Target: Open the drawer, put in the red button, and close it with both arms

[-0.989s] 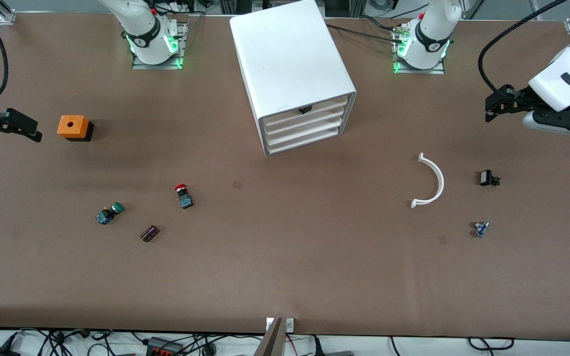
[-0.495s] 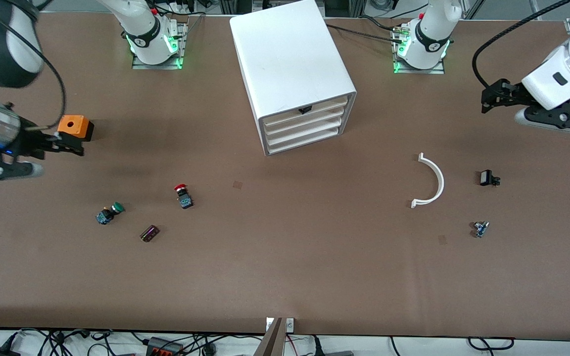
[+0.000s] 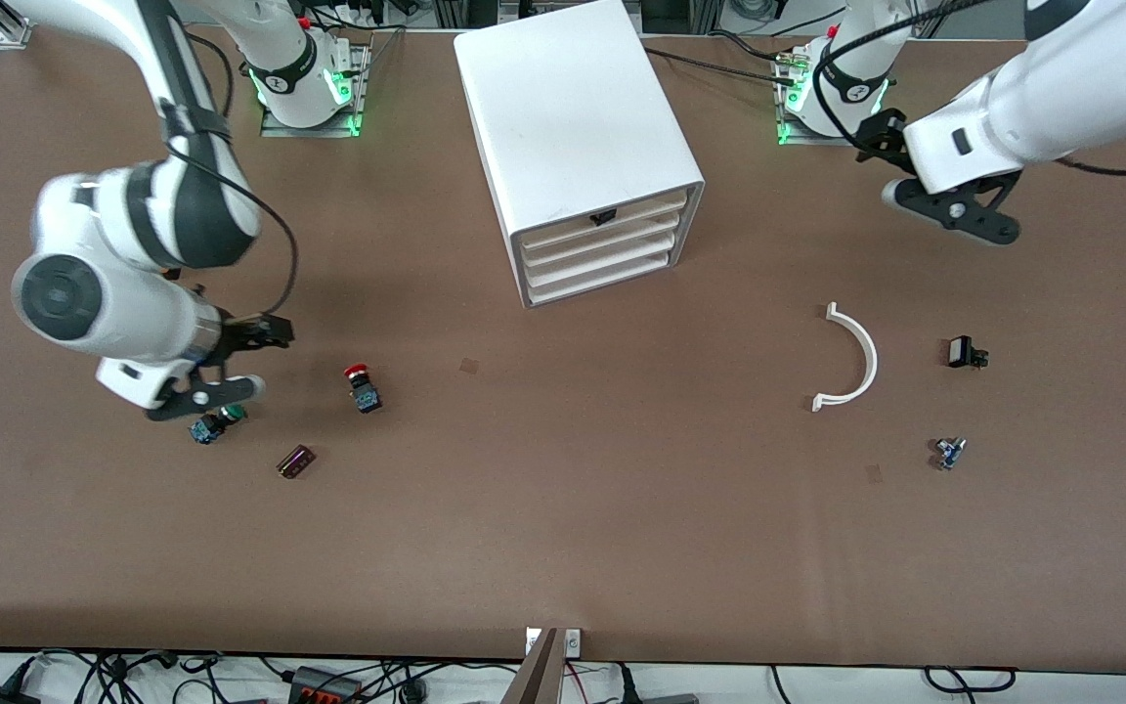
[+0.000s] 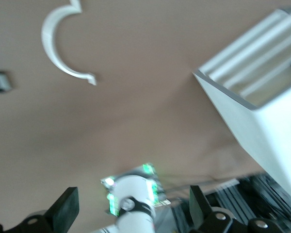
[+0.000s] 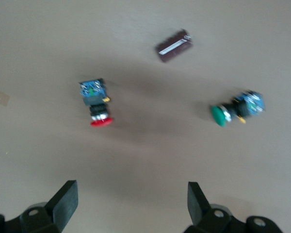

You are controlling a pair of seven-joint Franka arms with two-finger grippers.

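The red button (image 3: 360, 383) lies on its side on the brown table, nearer to the front camera than the white drawer cabinet (image 3: 578, 147). The cabinet's drawers are shut; the top one has a small black handle (image 3: 603, 217). My right gripper (image 3: 272, 334) is open and empty, above the table between the green button (image 3: 221, 418) and the red button. The right wrist view shows the red button (image 5: 97, 104) and the green button (image 5: 233, 110) ahead of the open right gripper (image 5: 132, 200). My left gripper (image 3: 873, 135) is open and empty, in the air near the left arm's base; its open fingers (image 4: 68, 206) show in the left wrist view.
A dark purple part (image 3: 295, 462) lies near the green button. A white arc (image 3: 854, 357), a small black part (image 3: 964, 352) and a small blue part (image 3: 949, 452) lie toward the left arm's end. The orange box is hidden under the right arm.
The right arm has swung in from its end of the table to above the buttons. The left arm has moved in toward its base and the cabinet. Nothing on the table moved.
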